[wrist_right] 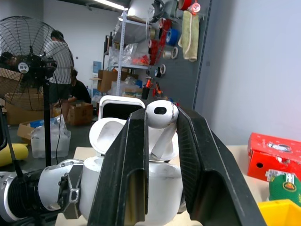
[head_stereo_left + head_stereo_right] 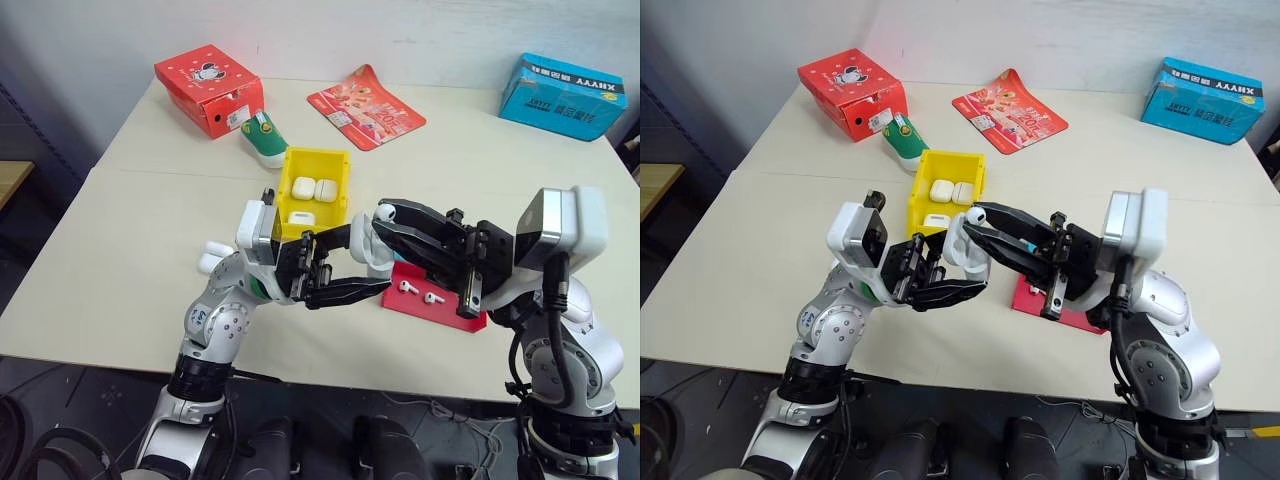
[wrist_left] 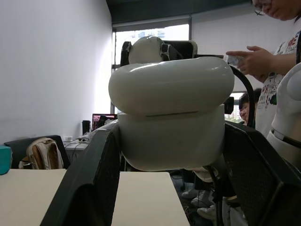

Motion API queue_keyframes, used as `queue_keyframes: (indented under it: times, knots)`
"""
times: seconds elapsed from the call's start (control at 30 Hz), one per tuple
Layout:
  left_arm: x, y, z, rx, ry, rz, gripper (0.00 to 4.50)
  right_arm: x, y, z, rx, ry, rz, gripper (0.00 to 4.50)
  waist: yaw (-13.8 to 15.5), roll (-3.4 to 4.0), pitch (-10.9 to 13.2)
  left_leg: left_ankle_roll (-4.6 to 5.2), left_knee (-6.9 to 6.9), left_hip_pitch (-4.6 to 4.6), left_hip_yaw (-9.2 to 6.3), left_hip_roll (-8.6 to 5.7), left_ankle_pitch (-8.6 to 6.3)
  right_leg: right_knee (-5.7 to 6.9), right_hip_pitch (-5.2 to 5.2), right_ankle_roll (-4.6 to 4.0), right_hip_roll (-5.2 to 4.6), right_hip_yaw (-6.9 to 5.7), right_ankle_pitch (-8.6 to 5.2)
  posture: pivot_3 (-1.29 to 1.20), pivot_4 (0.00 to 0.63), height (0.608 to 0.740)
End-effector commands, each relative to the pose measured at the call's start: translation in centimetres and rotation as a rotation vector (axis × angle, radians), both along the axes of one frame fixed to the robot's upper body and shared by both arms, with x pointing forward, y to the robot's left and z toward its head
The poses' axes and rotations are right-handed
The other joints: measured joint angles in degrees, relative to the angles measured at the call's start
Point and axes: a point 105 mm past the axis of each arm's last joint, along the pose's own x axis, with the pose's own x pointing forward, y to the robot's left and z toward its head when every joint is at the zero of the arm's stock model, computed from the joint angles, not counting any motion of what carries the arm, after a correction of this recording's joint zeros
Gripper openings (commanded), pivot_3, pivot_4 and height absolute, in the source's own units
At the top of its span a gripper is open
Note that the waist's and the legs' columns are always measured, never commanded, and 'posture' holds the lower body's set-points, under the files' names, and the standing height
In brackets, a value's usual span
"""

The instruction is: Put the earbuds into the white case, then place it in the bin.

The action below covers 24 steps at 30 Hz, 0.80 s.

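Left gripper (image 2: 368, 288) clamps glossy, rounded white case (image 2: 372, 245), lid flipped up, above the table's near edge; right gripper (image 1: 161, 123) pinches smooth stemmed earbud (image 1: 161, 117) over it; yellow plastic bin (image 2: 343, 190), just beyond, contains three white cases.

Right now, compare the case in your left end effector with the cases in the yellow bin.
The held case hangs above the table with its lid flipped open, clamped in the left end effector; the binned cases lie loose and closed inside the yellow bin. An earbud hovers over the held one. All are glossy white pebbles.
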Motion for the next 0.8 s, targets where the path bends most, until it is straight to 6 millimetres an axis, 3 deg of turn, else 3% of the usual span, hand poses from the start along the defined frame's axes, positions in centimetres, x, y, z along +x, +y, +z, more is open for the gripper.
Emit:
queue_keyframes:
  times: [0.03, 0.4, 0.43, 0.63, 0.8]
  knots:
    - [-0.7, -0.3, 1.0, -0.039, -0.050, -0.022, 2.79, 0.2, 0.1, -0.7, -0.048, 0.017, -0.001, 0.45, 0.05, 0.00, 0.00, 0.00, 0.00, 0.00, -0.01, 0.00, 0.00, 0.00, 0.00, 0.00, 0.00, 0.00, 0.00, 0.00, 0.150, 0.740]
    - [-0.6, -0.4, 1.2, -0.050, -0.067, -0.003, 2.79, 0.2, 0.0, -1.8, -0.081, 0.094, 0.020, 0.45, 0.08, 0.00, 0.00, 0.03, 0.00, -0.01, -0.02, 0.00, -0.02, -0.04, 0.01, 0.00, -0.03, 0.00, 0.00, 0.00, 0.150, 0.740]
    - [-0.6, -0.4, 1.2, -0.051, -0.070, -0.002, 2.79, 0.2, 0.0, -1.9, -0.079, 0.106, 0.028, 1.17, 0.07, 0.00, 0.00, 0.03, 0.00, -0.01, -0.02, 0.01, -0.02, -0.04, 0.01, 0.00, -0.03, 0.00, 0.00, 0.00, 0.150, 0.740]
    - [-0.5, -0.4, 1.3, -0.055, -0.080, 0.004, 2.79, 0.2, 0.0, -1.7, -0.089, 0.099, 0.042, 2.98, 0.06, 0.00, 0.00, 0.04, -0.01, -0.02, -0.04, 0.01, -0.03, -0.08, 0.01, 0.00, -0.04, 0.00, 0.00, 0.00, 0.150, 0.740]
    - [-0.3, -0.3, 0.9, -0.052, -0.080, 0.020, 2.79, 0.5, -1.4, 0.2, -0.070, 0.066, -0.016, 4.46, 0.07, -0.01, 0.00, 0.05, -0.01, -0.03, -0.05, 0.01, -0.03, -0.10, 0.00, 0.00, -0.06, -0.01, 0.00, 0.00, 0.150, 0.740]
